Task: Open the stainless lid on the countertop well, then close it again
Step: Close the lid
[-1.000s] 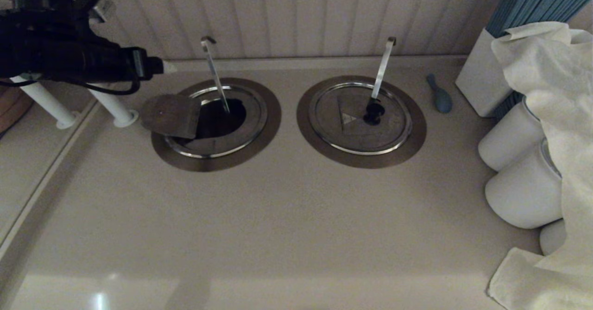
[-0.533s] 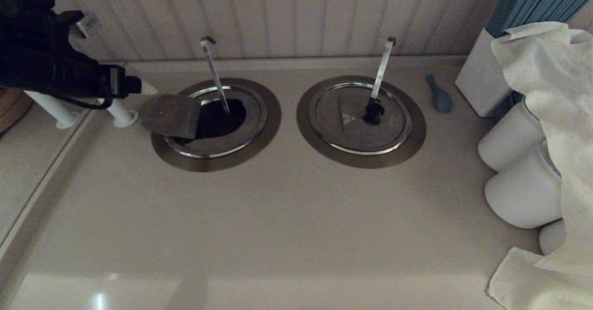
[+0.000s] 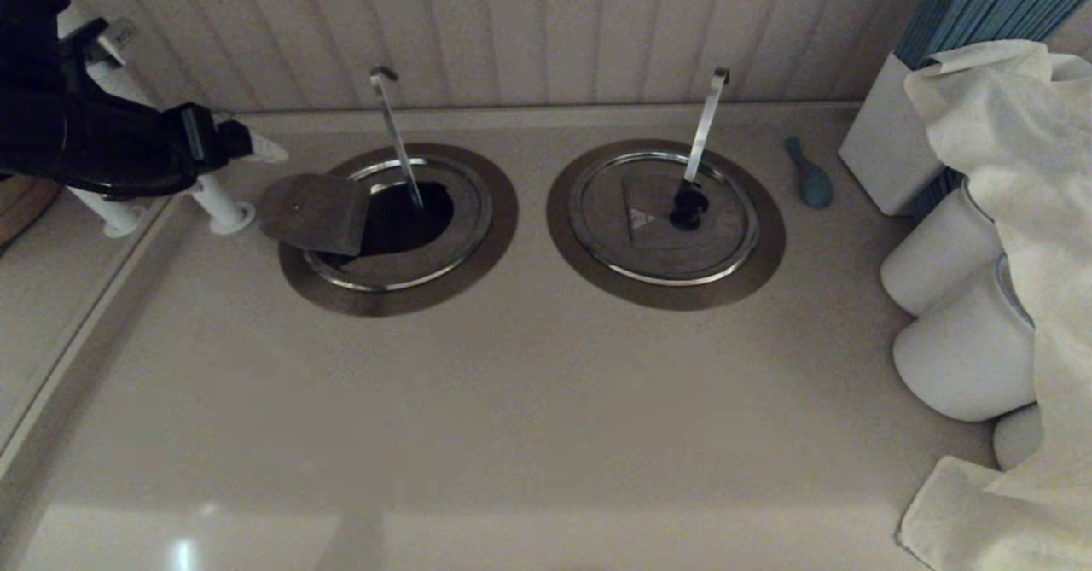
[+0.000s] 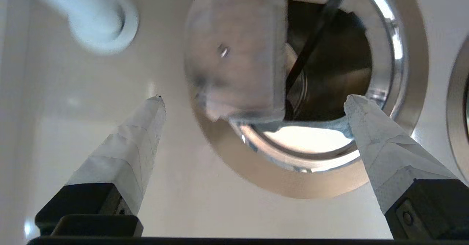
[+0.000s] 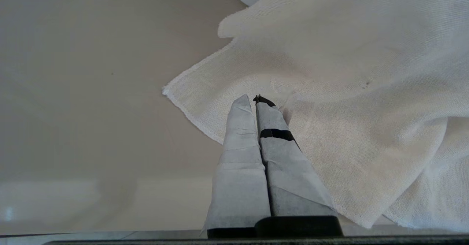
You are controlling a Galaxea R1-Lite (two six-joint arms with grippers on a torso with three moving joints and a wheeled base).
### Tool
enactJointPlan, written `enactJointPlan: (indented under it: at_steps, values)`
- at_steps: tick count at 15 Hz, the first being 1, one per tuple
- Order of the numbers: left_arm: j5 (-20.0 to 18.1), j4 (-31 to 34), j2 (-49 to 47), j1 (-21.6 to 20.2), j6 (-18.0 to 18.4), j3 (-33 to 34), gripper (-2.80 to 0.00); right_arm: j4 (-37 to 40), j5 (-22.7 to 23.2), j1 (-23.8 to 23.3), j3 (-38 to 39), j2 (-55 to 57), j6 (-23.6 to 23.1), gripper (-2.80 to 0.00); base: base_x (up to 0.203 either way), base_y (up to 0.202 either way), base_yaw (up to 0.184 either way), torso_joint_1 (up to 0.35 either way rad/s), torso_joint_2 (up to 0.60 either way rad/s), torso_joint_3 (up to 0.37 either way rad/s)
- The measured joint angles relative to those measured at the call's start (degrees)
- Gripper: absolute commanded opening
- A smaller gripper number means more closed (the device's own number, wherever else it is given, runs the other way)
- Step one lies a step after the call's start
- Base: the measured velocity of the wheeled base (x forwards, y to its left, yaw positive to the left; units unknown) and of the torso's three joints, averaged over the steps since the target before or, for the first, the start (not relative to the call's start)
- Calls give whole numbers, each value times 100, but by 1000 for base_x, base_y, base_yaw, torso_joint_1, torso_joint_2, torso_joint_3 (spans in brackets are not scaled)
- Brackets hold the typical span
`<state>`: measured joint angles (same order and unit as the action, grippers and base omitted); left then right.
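Observation:
The stainless lid sits in the left countertop well, ringed by a dull flange. Its folding section is flipped open to the left and lies over the rim, baring the dark hole. A thin hook-tipped handle rises through the gap. My left gripper hovers open up and to the left of the flap, touching nothing. From its wrist the flap and hole lie ahead of the spread fingers. My right gripper is shut and empty over a white cloth.
The twin lid, with black knob and thin pale handle, is closed on the right. A blue spoon, a white box of blue sticks, white jars and draped cloth crowd the right side. White posts stand left of the well.
My left arm has drawn back to the left, away from the lid. The folding section stays flipped open and the right arm has not moved.

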<state>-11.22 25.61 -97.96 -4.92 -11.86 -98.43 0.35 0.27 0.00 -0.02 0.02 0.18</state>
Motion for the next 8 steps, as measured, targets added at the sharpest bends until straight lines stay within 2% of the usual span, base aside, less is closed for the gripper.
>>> enactJointPlan:
  at_steps: [8]
  values:
    - [59,-184,136,-202,-114,654,0,-2,-4,0,-5,0,-2,-280,0,0,0,0,0,0]
